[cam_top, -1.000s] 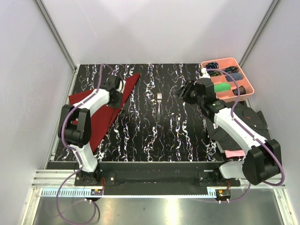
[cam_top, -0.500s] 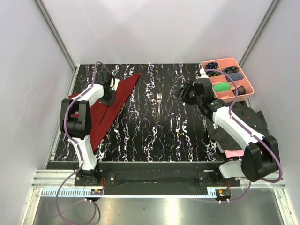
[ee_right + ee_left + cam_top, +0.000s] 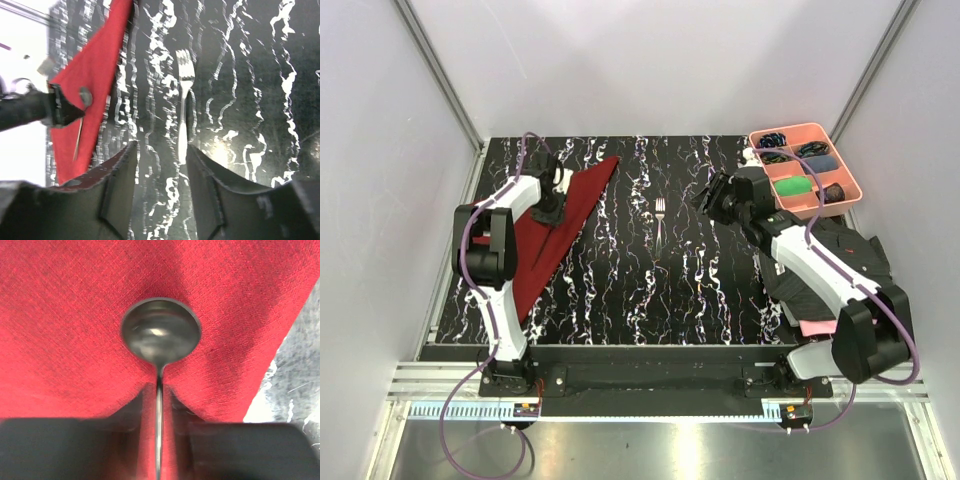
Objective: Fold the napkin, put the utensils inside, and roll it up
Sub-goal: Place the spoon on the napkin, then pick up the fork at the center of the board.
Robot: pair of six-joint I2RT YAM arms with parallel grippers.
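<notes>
From above, the napkin [image 3: 575, 195] lies folded to a triangle at the table's [image 3: 650, 290] left. The left gripper [image 3: 551, 210] is low on it; a second ago the left elbow sat nearer the base. The fork [image 3: 660, 214] has not moved, and the right gripper [image 3: 703, 200] has edged slightly towards it.

At the left wrist, the spoon [image 3: 161, 335] rests on the cloth, its handle running between fingers [image 3: 75, 445] parted a little (a sliver of red shows on each side).

At the right wrist, the jaws stand well apart and empty above the fork.
</notes>
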